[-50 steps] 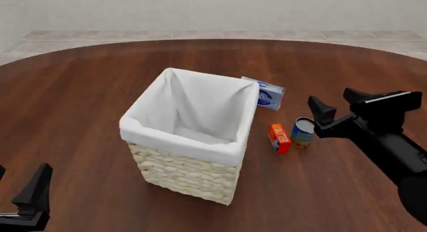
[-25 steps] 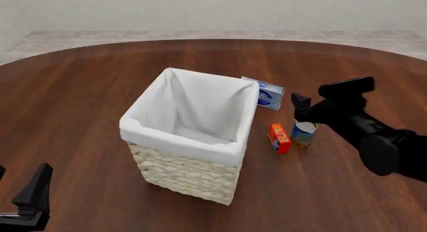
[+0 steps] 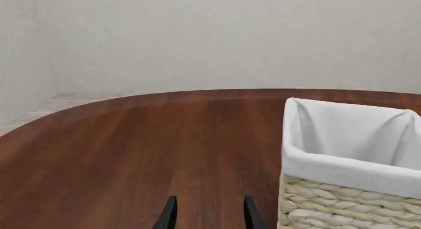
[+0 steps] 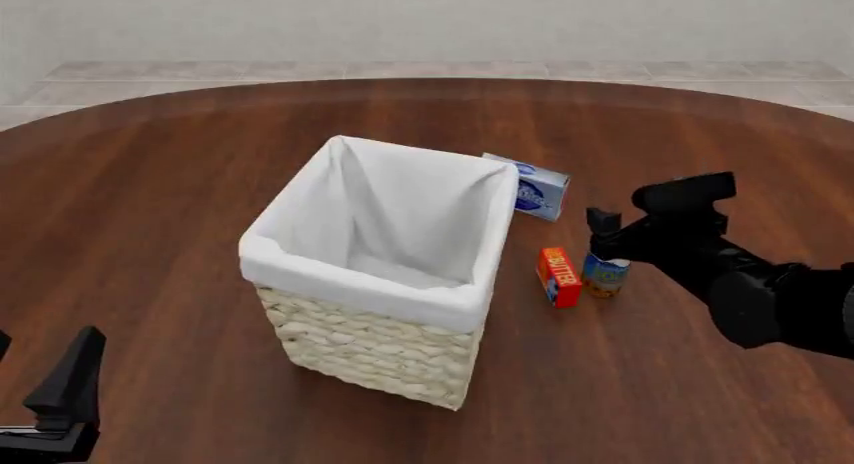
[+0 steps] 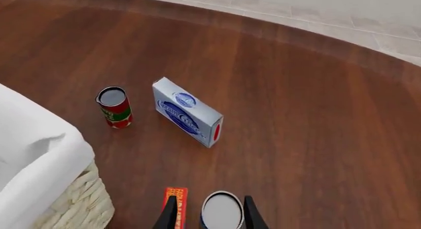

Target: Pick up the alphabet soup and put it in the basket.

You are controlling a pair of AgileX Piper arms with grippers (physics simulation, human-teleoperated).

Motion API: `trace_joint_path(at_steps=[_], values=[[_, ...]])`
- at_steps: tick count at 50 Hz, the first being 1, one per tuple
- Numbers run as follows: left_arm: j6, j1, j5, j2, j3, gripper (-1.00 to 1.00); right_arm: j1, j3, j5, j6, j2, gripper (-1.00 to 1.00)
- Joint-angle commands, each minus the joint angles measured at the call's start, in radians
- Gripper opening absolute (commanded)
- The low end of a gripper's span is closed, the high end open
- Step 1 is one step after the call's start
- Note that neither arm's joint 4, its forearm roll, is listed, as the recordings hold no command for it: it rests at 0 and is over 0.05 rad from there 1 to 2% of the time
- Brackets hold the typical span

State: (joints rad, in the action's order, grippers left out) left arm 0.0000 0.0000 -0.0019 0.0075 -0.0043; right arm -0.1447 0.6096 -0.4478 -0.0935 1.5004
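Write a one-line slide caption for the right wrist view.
Open right hand poised over the alphabet soup, red-orange box beside it, blue-and-white box and red can beyond.

We see basket (image 4: 378,349) cream woven wicker, white liner. Alphabet soup (image 4: 605,273) blue label, orange-yellow lower band. Red-orange box (image 4: 559,276). Blue-and-white box (image 5: 187,112), red end. Red-green can (image 5: 115,107). Tabletop (image 4: 174,174) dark reddish-brown woodgrain.

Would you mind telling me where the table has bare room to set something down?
Bare wood lies left of the basket, out toward the left gripper. It is crowded right of the basket: red-orange box, alphabet soup, blue-and-white box and right gripper.
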Motion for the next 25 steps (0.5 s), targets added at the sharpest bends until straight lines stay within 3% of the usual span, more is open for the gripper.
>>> trace_joint_path(at_steps=[1, 25], values=[[0.0, 0.0, 0.0, 0.0, 0.0, 1.0, 0.01, -0.027, -0.011, 0.004, 0.018, 1.0], [0.0, 0.0, 0.0, 0.0, 0.0, 1.0, 0.048, -0.041, -0.039, -0.015, 0.072, 1.0]])
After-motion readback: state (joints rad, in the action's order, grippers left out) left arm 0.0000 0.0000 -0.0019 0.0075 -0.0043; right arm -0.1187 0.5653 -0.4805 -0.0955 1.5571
